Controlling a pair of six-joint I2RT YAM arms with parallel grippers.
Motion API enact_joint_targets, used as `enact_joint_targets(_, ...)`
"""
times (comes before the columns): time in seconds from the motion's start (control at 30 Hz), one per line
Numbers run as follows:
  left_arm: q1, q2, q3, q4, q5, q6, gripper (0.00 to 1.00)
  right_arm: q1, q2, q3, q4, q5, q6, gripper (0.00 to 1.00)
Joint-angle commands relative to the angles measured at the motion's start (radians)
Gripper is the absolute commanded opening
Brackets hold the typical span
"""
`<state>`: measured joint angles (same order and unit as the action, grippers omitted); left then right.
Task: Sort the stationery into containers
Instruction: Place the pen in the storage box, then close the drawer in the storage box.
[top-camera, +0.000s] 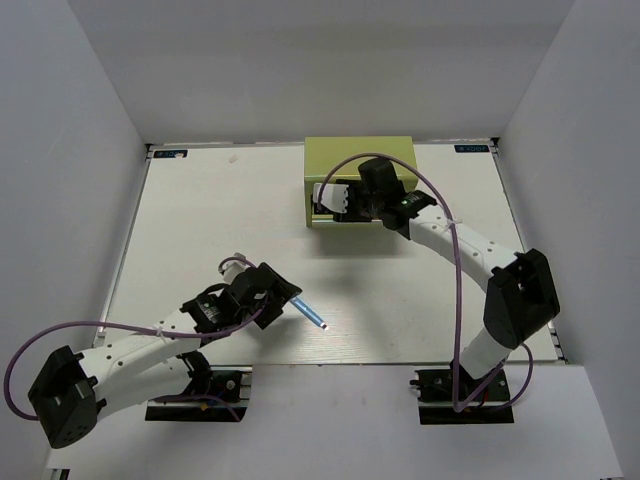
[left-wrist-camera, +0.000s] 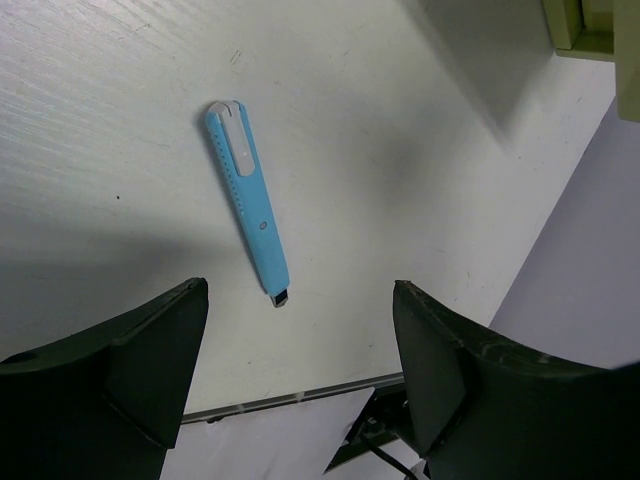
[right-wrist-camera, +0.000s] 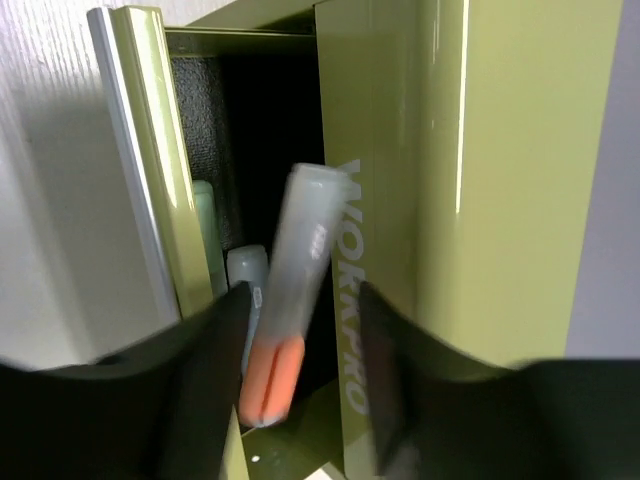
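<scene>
The orange marker (right-wrist-camera: 282, 375) with its greyish cap stands tilted and blurred in the mouth of the lime-green chest's (right-wrist-camera: 500, 200) pulled-out drawer (right-wrist-camera: 150, 170), right against the white lettering across the chest's front. It sits between the fingers of my right claw (right-wrist-camera: 302, 300). Those fingers stand partly apart on either side of it, and I cannot tell whether they press on it or not. Deeper in that drawer lie a mint green pen (right-wrist-camera: 207, 235) and, just beside it, a paler pen (right-wrist-camera: 247, 275) whose colour I cannot make out. The light blue utility knife lies flat on the white desk (top-camera: 220, 220), well apart from the chest, on its near side and slightly to the left. My left claw (left-wrist-camera: 300, 300) hangs over the end of that knife that points away from the chest, its fingers spread wide and touching nothing.
</scene>
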<state>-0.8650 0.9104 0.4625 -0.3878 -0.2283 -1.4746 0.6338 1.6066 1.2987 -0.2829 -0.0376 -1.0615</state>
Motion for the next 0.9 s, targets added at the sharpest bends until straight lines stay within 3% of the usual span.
enact_joint_targets(0.0,0.006,-0.025,0.002,0.003,-0.009,-0.001,0.84,-0.009,0.001,0.066,0.008,-0.024,-0.009,0.56)
enact_joint_targets(0.2,0.006,-0.034,-0.007,0.003,-0.009,-0.001,0.84,-0.014,-0.010,0.121,-0.033,-0.053,0.032,0.58)
enact_joint_targets(0.27,0.006,-0.034,-0.007,0.012,-0.009,-0.001,0.84,-0.019,-0.022,0.164,-0.117,-0.120,0.052,0.31)
enact_joint_targets(0.3,0.006,-0.025,-0.007,0.012,-0.009,-0.001,0.84,-0.020,-0.022,0.171,-0.145,-0.171,0.052,0.03)
enact_joint_targets(0.33,0.006,-0.025,-0.007,0.012,-0.009,-0.001,0.84,-0.020,-0.024,0.177,-0.216,-0.218,0.049,0.00)
enact_joint_targets(0.57,0.006,-0.016,-0.007,0.021,0.000,-0.001,0.84,-0.017,0.022,0.243,-0.603,-0.400,-0.219,0.00)
enact_joint_targets(0.67,0.006,-0.007,-0.007,0.021,0.000,-0.001,0.84,-0.017,0.067,0.286,-0.703,-0.424,-0.249,0.00)
enact_joint_targets(0.73,0.006,-0.007,-0.007,0.021,0.000,-0.001,0.84,-0.019,0.107,0.291,-0.693,-0.403,-0.217,0.00)
enact_joint_targets(0.87,0.006,0.016,0.025,0.012,0.000,0.008,0.84,-0.017,0.130,0.231,-0.493,-0.305,-0.144,0.00)
